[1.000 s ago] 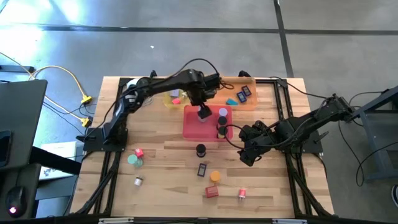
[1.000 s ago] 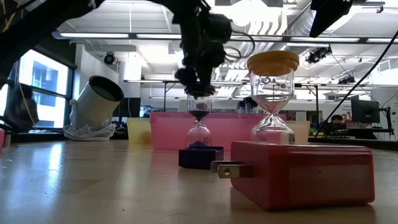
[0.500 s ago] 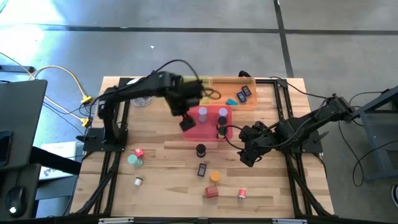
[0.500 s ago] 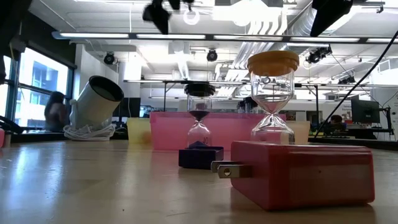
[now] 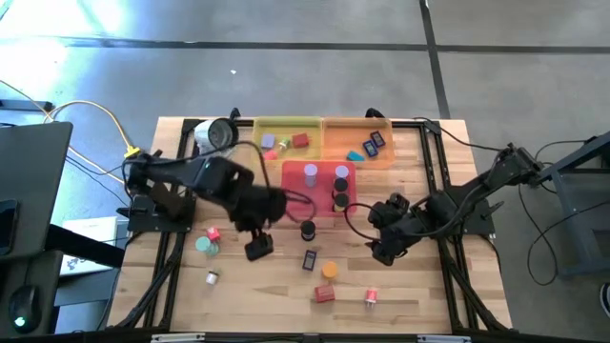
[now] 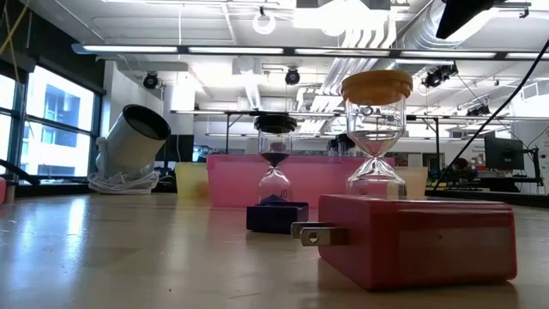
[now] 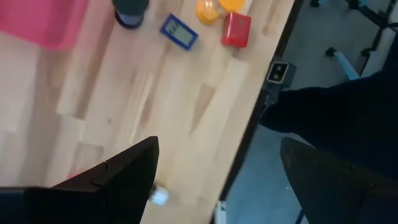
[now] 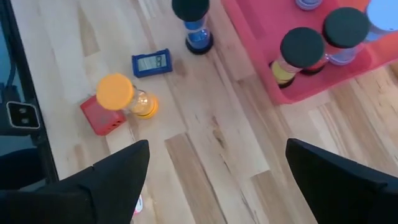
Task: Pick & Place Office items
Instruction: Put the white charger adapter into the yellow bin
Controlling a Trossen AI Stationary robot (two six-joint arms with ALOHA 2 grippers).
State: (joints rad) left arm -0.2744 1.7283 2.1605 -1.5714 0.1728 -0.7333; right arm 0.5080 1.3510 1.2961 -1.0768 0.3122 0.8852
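Nearest me from the pink tray (image 5: 297, 195), I see the red block (image 5: 325, 293) and orange-capped hourglass (image 5: 330, 271) on the counter (image 5: 267, 286). Left pincer (image 5: 259, 250) hangs empty, fingers apart, in front of the tray; right pincer (image 5: 381, 250) likewise, beside it. Inside stand lilac-capped (image 5: 311, 172) and black-capped (image 5: 339, 199) hourglasses.

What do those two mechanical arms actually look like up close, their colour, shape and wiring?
Both arms are matt black, built of jointed tubular links on black frames bolted along the table's sides. Thin black cables loop loosely beside the left arm and the right arm. Each ends in jaws made of two flat, dark, wedge-shaped fingers. No markings can be made out.
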